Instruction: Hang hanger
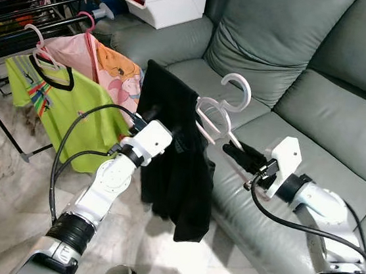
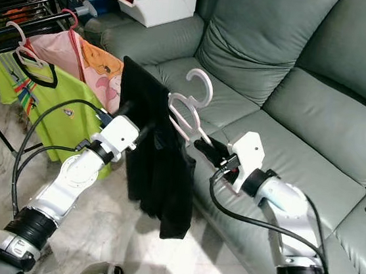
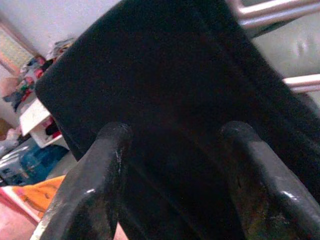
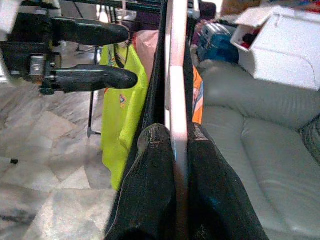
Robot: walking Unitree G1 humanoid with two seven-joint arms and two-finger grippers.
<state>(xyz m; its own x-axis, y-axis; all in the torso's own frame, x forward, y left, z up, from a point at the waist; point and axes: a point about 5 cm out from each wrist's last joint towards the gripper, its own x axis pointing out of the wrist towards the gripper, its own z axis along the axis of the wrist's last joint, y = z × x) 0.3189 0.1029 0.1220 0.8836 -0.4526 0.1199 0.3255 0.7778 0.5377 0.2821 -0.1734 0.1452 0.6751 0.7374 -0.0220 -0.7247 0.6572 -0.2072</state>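
A pale pink hanger [image 1: 245, 90] carries a black garment [image 1: 173, 169] and is held in the air in front of the sofa. My right gripper [image 1: 237, 153] is shut on the hanger's bar [image 4: 176, 75], with the fingers pressed on both sides. My left gripper [image 4: 129, 56] is open, its two fingers spread right beside the garment's upper edge [image 3: 165, 75]. They do not touch the cloth. The hanger's hook points up and is free.
A black drying rack [image 1: 33, 1] stands at the far left with a green shirt [image 1: 73, 118] and a pink garment [image 1: 114, 70] on hangers. The grey sofa [image 1: 319, 106] lies ahead and right. A white box [image 1: 169, 0] sits behind it. Marble floor [image 1: 6, 176] is below.
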